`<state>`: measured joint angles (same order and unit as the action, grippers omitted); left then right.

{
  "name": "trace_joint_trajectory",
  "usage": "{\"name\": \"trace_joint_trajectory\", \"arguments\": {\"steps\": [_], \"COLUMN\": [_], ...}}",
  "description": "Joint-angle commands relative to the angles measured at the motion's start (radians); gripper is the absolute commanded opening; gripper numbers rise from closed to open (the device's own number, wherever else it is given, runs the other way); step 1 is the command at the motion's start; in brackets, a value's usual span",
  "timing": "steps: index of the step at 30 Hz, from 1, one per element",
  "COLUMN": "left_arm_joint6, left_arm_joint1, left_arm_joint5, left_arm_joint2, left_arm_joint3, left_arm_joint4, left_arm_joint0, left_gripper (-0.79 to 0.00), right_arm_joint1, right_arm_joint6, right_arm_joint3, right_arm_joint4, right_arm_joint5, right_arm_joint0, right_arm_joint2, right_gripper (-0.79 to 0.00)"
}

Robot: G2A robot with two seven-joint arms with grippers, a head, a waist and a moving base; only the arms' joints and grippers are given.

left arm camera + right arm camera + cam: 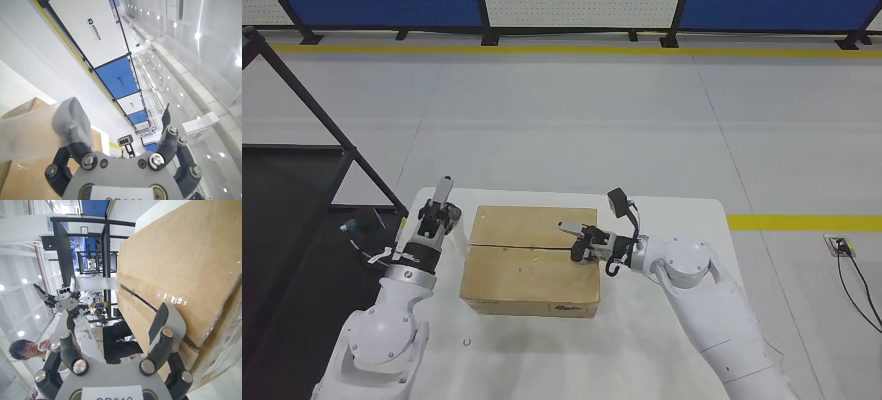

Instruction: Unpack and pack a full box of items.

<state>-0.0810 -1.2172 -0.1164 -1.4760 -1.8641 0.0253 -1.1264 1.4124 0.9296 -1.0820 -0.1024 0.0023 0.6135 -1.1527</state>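
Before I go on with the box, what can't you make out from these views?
- Contents of the box: its closed flaps hide them.
- Far end of the tape strip draped over a finger of the left gripper: cut off by the left wrist view's edge. In the right wrist view it reaches the box seam, but whether it is stuck or free is unclear.
- Small thing on the table in front of the box: too small in the top view.

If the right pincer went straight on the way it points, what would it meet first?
Probably the cardboard box: the right pincer points across its top, low over the seam. If it clears the lid, the left pincer beyond comes next; depth is unclear.
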Motion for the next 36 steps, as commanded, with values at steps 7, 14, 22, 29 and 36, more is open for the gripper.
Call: {"name": "trace_joint_trajectory", "arguments": {"steps": [7,14,22,29,36], "left_arm_joint6": [-0.007,-0.020,-0.050,-0.066,-0.080], "left_arm_joint1": [-0.005,-0.008,-0.012,-0.017,-0.023], "left_arm_joint5": [-0.027,-0.050,-0.090,-0.106,-0.126], "left_arm_joint2": [0.058,0.096,0.131,0.159,0.195], "left_arm_joint3": [-0.018,-0.019,-0.001,0.005,0.017], "left_arm_joint4": [0.088,0.168,0.233,0.271,0.318], "left_arm_joint0": [0.020,0.033,0.061,0.076,0.096], "left_gripper": [0.000,0.000,0.000,0.000,0.000], "right_arm_joint1": [-0.006,-0.013,-0.017,-0.018,-0.018], "right_arm_joint6": [-0.004,-0.011,-0.021,-0.018,-0.011], "right_arm_joint3": [-0.011,-0.025,-0.011,0.004,0.027], "right_arm_joint4": [-0.008,-0.020,-0.019,-0.030,-0.043], "right_arm_joint5": [-0.011,-0.032,-0.004,-0.001,-0.007], "right_arm_joint0": [0.009,0.023,0.018,0.010,0.002], "right_arm_joint2": [-0.001,-0.015,-0.010,-0.002,0.010], "right_gripper": [0.000,0.000,0.000,0.000,0.000]}}
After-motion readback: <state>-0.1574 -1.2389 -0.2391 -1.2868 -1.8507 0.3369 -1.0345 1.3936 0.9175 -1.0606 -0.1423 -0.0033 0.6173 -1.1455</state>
